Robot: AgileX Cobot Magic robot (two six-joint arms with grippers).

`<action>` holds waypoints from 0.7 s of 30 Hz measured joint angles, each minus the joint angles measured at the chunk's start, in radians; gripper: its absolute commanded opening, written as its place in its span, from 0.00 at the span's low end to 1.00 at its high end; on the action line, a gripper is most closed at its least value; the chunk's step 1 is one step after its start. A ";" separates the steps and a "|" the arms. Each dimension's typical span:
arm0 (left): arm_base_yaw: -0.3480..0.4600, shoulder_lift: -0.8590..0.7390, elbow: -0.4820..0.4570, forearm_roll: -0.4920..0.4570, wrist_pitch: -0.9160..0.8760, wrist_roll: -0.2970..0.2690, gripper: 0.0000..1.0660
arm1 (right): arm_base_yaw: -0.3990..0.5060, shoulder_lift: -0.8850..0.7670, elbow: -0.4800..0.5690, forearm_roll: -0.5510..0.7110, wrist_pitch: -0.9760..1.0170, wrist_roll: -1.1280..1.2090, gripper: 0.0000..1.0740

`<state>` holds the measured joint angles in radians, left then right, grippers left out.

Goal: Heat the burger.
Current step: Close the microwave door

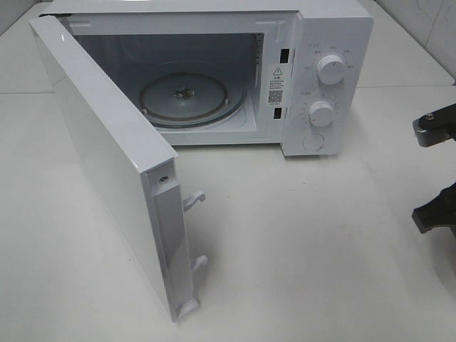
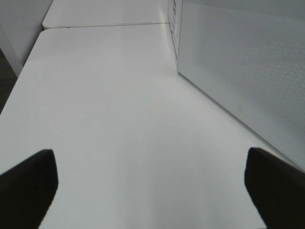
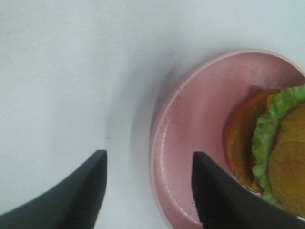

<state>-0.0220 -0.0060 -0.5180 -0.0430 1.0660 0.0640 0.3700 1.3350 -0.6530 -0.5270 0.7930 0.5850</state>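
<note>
The burger (image 3: 279, 152) lies on a pink plate (image 3: 195, 119) in the right wrist view: golden bun, frilly green lettuce, partly cut off by the frame edge. My right gripper (image 3: 148, 160) is open, just above the plate's near rim, one finger over the plate and one (image 3: 90, 186) over the table. It holds nothing. The white microwave (image 1: 328, 43) stands at the back with its door (image 1: 107, 149) swung wide open and its glass turntable (image 1: 189, 96) bare. My left gripper (image 2: 150, 160) is open and empty over the table beside the door's outer face (image 2: 248, 62). Burger and plate are out of the exterior view.
Black parts of my right arm (image 1: 434, 128) show at the right edge of the exterior view. The open door reaches far forward over the left of the white table (image 1: 299, 235). Two knobs (image 1: 330, 69) sit on the microwave's right panel. A table seam (image 2: 105, 25) runs behind.
</note>
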 measured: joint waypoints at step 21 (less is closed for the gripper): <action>0.000 0.000 0.000 0.000 0.000 0.000 0.94 | 0.000 -0.465 0.000 0.353 0.121 -0.370 0.72</action>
<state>-0.0220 -0.0060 -0.5180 -0.0430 1.0660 0.0640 0.3700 0.8700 -0.6530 -0.1740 0.9140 0.2150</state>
